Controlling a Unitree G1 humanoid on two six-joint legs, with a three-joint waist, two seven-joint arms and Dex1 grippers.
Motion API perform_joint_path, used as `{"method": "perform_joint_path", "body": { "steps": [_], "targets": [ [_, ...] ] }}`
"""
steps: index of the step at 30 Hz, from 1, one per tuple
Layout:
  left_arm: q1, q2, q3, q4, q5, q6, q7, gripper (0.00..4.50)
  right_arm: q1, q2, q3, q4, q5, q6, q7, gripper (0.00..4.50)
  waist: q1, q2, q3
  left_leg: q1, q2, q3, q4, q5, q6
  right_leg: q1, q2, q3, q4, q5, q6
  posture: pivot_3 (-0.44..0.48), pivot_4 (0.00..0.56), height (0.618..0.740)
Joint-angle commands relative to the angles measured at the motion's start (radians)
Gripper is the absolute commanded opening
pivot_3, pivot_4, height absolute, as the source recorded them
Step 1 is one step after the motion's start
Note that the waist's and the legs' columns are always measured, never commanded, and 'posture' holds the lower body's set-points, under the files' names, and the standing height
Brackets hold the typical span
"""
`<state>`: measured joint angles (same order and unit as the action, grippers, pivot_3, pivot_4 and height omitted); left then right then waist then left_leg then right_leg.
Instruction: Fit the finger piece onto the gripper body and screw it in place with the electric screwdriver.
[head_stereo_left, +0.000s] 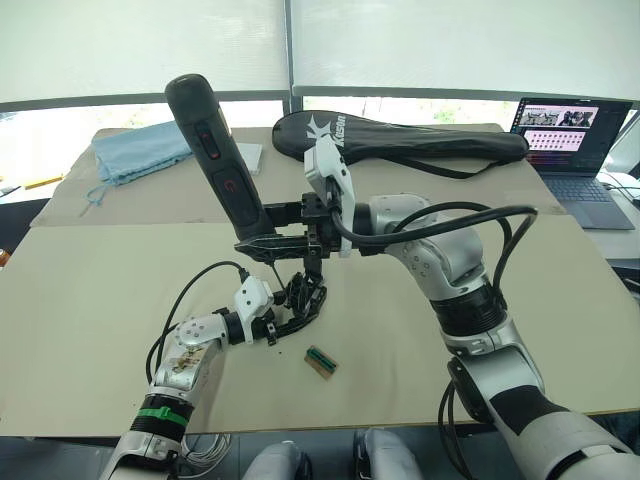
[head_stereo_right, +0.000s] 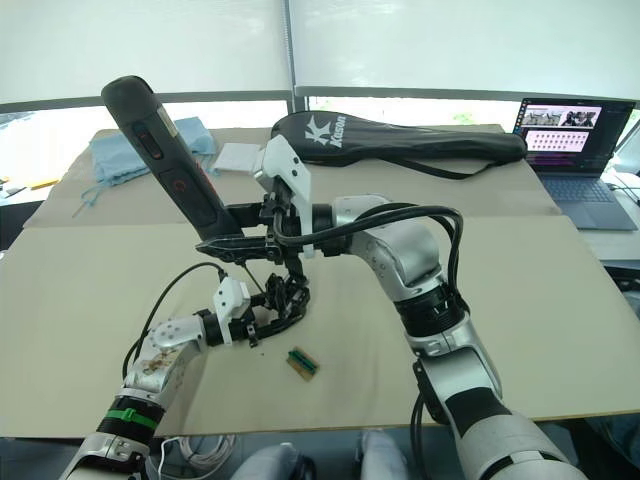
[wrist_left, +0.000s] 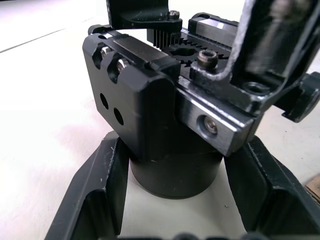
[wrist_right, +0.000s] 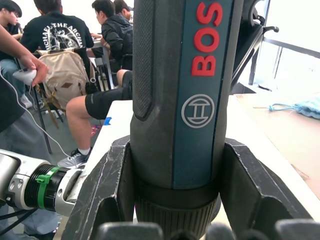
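Nearest you, a small green-and-brown part (head_stereo_left: 320, 361) lies loose on the counter (head_stereo_left: 100, 300). Just beyond it, your left claw (head_stereo_left: 283, 318) is clenched around the round base of the gripper body (wrist_left: 170, 125), which stands on the counter near its middle. Your right claw (head_stereo_left: 285, 228) grasps the electric screwdriver (head_stereo_left: 215, 160) near its lower end; the tool tilts, its thin bit pointing down at the gripper body's top. A black racket bag (head_stereo_left: 400, 135), blue cloth (head_stereo_left: 140, 150) and laptop (head_stereo_left: 575, 150) lie beyond.
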<state>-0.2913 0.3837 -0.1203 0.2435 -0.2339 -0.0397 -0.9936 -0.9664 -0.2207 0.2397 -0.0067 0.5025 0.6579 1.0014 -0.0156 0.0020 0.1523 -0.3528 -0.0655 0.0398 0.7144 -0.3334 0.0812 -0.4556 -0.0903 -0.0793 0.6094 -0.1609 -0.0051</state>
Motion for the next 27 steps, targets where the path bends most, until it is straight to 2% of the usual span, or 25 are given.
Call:
{"method": "perform_joint_path", "body": {
  "steps": [1, 27],
  "targets": [
    [0.034, 0.008, -0.036, 0.023, 0.020, 0.043, -0.016, 2.27, -0.022, 0.003, -0.010, -0.025, 0.010, 0.004, 0.004, 1.94, 0.000, 0.000, 0.000, 0.000, 0.000, 0.000, 0.000, 0.000, 0.000, 0.000, 0.000, 0.000, 0.000, 0.000, 0.000, 0.000, 0.150, 0.740],
    [0.040, 0.007, -0.037, 0.013, 0.020, 0.047, -0.013, 2.27, -0.056, -0.002, -0.043, -0.048, 0.052, 0.054, 0.015, 1.94, 0.000, 0.000, 0.000, 0.000, 0.000, 0.000, 0.000, 0.000, 0.000, 0.000, 0.000, 0.000, 0.000, 0.000, 0.000, 0.000, 0.150, 0.740]
  ]
}}
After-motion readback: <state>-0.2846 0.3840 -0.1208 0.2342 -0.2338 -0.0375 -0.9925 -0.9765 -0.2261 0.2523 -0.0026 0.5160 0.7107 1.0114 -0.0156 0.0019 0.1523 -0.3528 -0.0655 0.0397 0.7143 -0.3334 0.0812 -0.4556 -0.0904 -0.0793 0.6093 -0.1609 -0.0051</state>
